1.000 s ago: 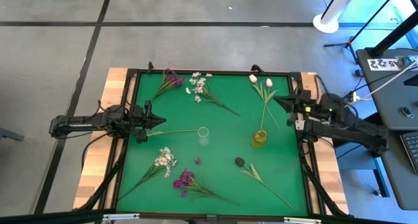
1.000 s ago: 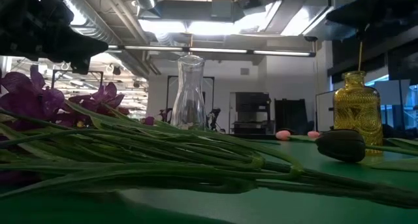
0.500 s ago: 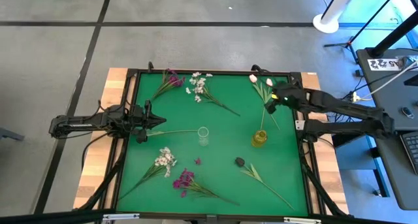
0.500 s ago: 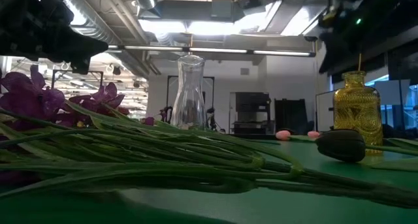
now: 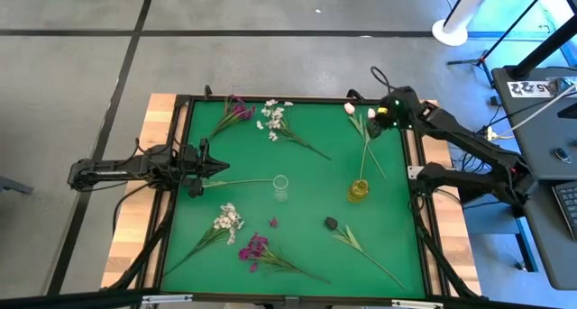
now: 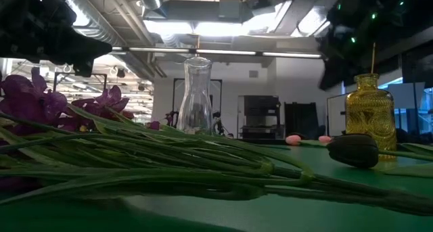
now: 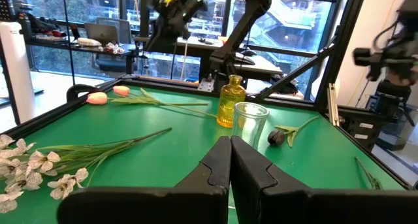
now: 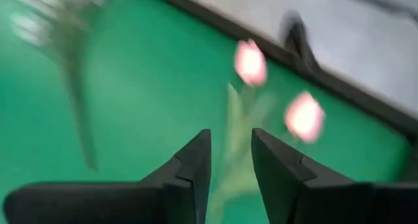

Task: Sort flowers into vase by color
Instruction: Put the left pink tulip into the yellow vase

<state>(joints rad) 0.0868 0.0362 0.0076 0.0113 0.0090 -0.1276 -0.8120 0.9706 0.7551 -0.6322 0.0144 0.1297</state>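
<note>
Right gripper (image 8: 230, 160): fingers slightly spread, nothing between them, poised above the two pink tulips (image 5: 360, 112) at upper right of the high view. Best to open wider, drop over one stem below the bud, pinch gently. Yellow vase (image 5: 358, 191) waiting below. Left gripper (image 7: 230, 160): fingers pressed together, parked mid-left, near the clear vase (image 5: 280, 187).
</note>
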